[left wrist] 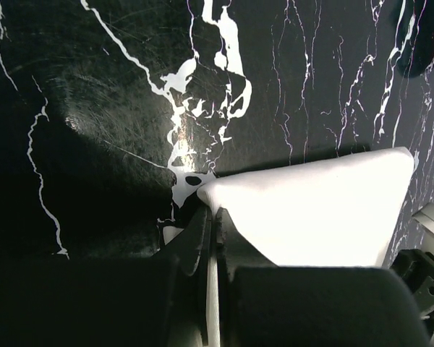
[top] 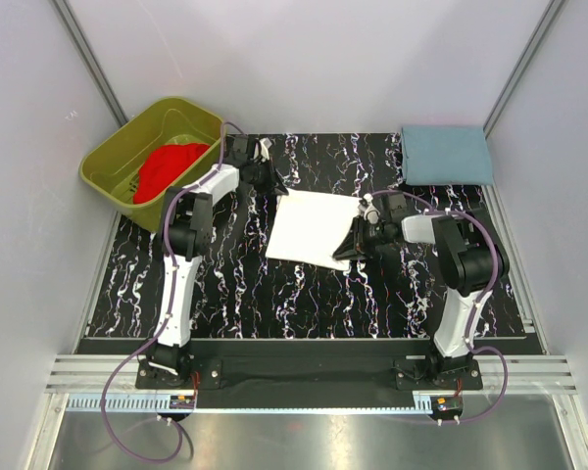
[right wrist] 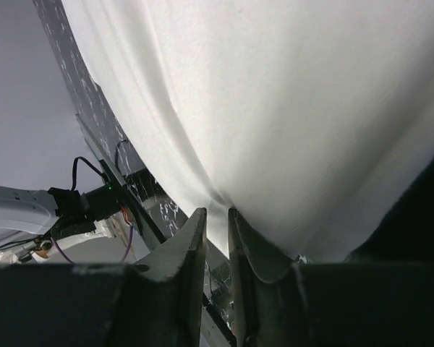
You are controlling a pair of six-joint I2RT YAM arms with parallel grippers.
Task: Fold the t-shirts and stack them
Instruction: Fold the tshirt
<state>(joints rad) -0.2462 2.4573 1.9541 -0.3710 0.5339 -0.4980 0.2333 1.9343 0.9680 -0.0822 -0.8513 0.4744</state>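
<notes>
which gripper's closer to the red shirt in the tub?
Left. The left gripper pinches the white t-shirt at its far corner, just right of the olive-green tub holding the red t-shirt. The right gripper grips the opposite near corner, farther away.

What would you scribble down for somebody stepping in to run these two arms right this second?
Left gripper: fingers shut on the far left corner of the white t-shirt.
Right gripper: fingers shut on its near right edge.
Things: the white t-shirt lies flat as a rectangle in the middle of the table. The red t-shirt sits crumpled in the olive tub. A blue-grey folded cloth lies at the far right corner.
Done: the white t-shirt is partly folded.
Left: finish that fold, fetch and fold the red t-shirt, then stack.
</notes>
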